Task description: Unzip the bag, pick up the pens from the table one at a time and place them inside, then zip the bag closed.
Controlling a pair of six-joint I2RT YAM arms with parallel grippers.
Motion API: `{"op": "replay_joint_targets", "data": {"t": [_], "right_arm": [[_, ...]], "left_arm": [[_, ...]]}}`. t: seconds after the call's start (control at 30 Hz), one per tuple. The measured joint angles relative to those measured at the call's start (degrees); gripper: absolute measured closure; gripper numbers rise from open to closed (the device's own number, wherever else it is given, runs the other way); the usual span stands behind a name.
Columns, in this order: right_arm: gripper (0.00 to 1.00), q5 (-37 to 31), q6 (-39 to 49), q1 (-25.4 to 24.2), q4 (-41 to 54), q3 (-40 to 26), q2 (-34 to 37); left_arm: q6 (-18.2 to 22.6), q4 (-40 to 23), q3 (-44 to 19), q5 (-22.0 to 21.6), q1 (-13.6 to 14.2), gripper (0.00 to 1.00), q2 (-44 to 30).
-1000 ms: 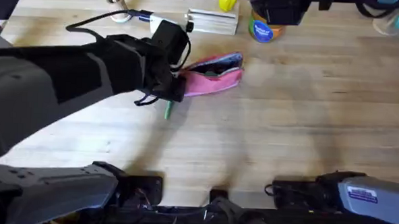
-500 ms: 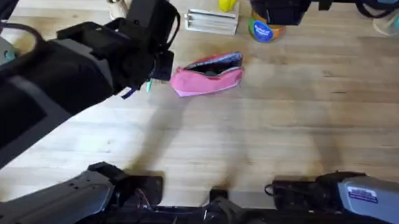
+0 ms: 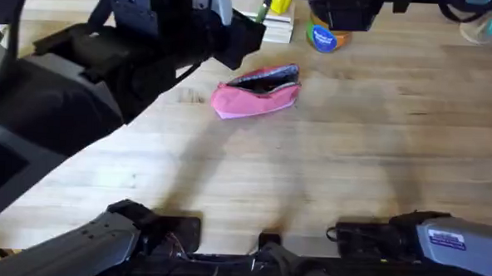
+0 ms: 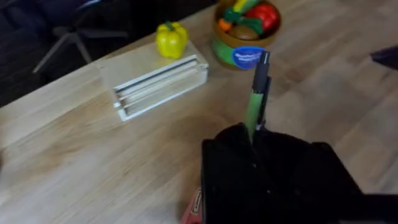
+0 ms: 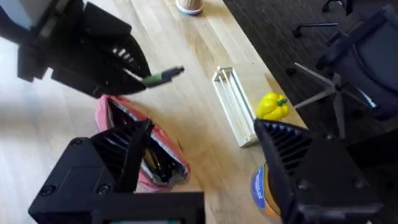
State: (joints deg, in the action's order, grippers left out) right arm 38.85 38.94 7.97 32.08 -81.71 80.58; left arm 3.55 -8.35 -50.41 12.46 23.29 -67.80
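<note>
The left gripper (image 5: 134,73) pinches a green pen (image 5: 163,75) beyond the open bag (image 3: 257,90) — best tilt the tip down into the opening before releasing — while the right gripper (image 5: 205,162) hovers open.

No writing could be read anywhere. The green tub (image 4: 244,45) of toy food at the far edge of the worktop (image 3: 353,159) carried a blue oval label (image 4: 247,57) with white lettering, too blurred to make out; the same label showed in the overhead view (image 3: 323,40) and at the edge of the right wrist view (image 5: 259,188), no clearer. A white sticker (image 3: 447,239) with small dark print sat on the right arm's base (image 3: 441,242), its words too small to read. A red-and-white patch (image 4: 194,206) beside the left wrist's black housing bore marks that could not be deciphered.
</note>
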Motion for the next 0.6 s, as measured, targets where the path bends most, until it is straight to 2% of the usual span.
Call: {"op": "replay_joint_targets", "data": {"t": [0.17,0.23,0.33,0.47,0.6], "right_arm": [[0.004,0.0,0.0,0.0,0.0,0.0,-0.9],[0.004,0.0,0.0,0.0,0.0,0.0,-1.5],[0.004,0.0,0.0,0.0,0.0,0.0,-2.1],[0.004,0.0,0.0,0.0,0.0,0.0,-2.1],[0.004,0.0,0.0,0.0,0.0,0.0,-2.1]], "left_arm": [[10.8,2.7,0.0,12.2,0.0,0.959,-7.8],[13.4,4.1,0.0,16.0,0.0,0.959,-11.1],[15.5,4.0,0.0,19.2,0.0,0.960,-14.3],[17.3,0.1,0.0,19.6,0.0,0.960,-16.6],[19.0,-6.3,0.0,13.5,0.0,0.960,-17.8]]}}
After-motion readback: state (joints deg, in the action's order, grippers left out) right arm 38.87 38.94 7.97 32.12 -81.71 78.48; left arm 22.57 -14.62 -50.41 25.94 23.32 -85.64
